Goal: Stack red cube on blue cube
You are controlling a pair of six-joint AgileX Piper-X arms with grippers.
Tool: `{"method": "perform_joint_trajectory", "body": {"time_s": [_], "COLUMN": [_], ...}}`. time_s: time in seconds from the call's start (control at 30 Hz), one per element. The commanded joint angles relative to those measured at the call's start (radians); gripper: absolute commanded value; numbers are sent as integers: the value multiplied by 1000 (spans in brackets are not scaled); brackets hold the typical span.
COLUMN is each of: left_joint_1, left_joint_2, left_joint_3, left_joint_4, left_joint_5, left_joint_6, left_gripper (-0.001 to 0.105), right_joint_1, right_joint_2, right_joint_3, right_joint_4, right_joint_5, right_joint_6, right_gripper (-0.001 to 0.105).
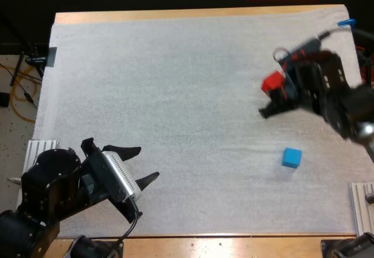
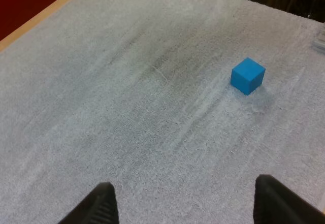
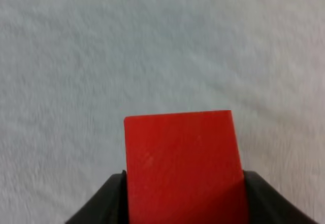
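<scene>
My right gripper point(image 1: 274, 96) pinches the red cube point(image 1: 272, 83) — in the right wrist view my two black fingers point(image 3: 104, 203) press on it from both sides, with bare white mat point(image 1: 175, 94) beyond it; in the high view the cube is over the right part of the mat, toward the far side. The blue cube point(image 1: 291, 157) lies on the mat, nearer the near edge than the red one and apart from it. My left gripper point(image 1: 146, 163) is at the near left of the mat, its fingers point(image 2: 101, 206) spread wide and clear of everything — in the left wrist view the blue cube stands well ahead of them.
</scene>
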Motion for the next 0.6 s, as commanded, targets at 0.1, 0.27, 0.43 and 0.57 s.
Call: {"method": "perform_joint_trajectory", "body": {"time_s": [0.1, 0.27, 0.43, 0.57], "left_joint_1": [-3, -3, -3, -3], "left_joint_2": [1, 1, 1, 1], "left_joint_3": [-3, -3, -3, -3], "left_joint_4": [-11, -11, -11, -11], "left_joint_5": [1, 1, 1, 1], "left_joint_6": [2, 4, 4, 4], "left_gripper": [57, 57, 57, 57], "right_joint_1": [-3, -3, -3, -3], "right_joint_2": [-108, -210, -280, -331], "right_joint_3": [139, 264, 365, 455], "right_joint_4": [-23, -25, -49, -98], "right_joint_5": [25, 67, 85, 132], "right_joint_6": [62, 105, 149, 182], "right_gripper": [5, 5, 5, 5]}}
